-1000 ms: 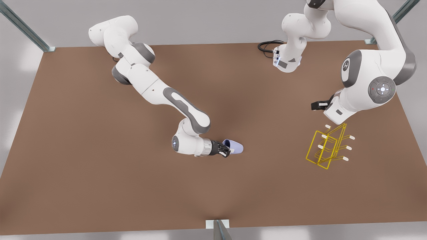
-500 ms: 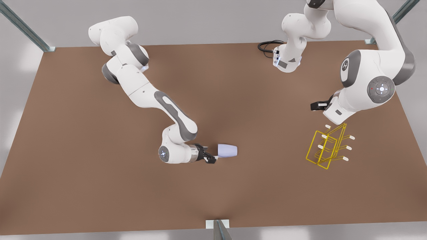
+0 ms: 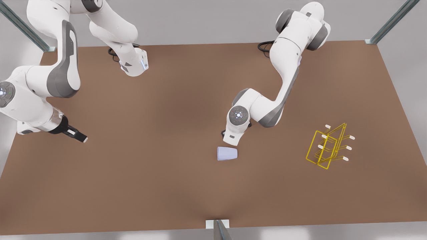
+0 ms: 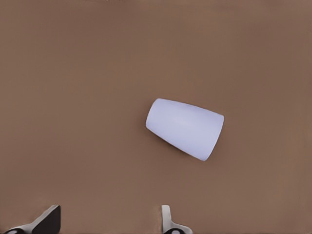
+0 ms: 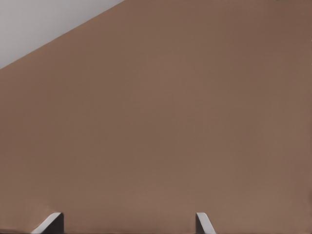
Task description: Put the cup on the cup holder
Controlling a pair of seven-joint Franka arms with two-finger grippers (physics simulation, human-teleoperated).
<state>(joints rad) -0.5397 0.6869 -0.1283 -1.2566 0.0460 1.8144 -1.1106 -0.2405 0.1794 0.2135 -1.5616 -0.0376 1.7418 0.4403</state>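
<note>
The cup (image 3: 227, 153) is a pale lavender tumbler lying on its side on the brown table (image 3: 133, 186), near the middle. My left gripper (image 3: 231, 139) hangs just behind it, pointing down. In the left wrist view the cup (image 4: 185, 127) lies some way ahead of my left gripper (image 4: 108, 225), whose fingertips (image 4: 48, 219) stand apart and hold nothing. The yellow wire cup holder (image 3: 328, 146) stands upright at the front view's right. My right gripper (image 3: 78, 136) waits at the front view's far left, above the table's edge; in the right wrist view the right gripper (image 5: 127, 224) is open and holds nothing.
A black cable (image 3: 267, 46) lies at the table's back edge beside one arm's base. A metal bracket (image 3: 217, 224) sits at the middle of the front edge. Bare brown table separates the cup from the cup holder.
The arm that was at the cup has let it go and pulled back to the front view's far left. The other arm has swung down from beside the cup holder to the cup.
</note>
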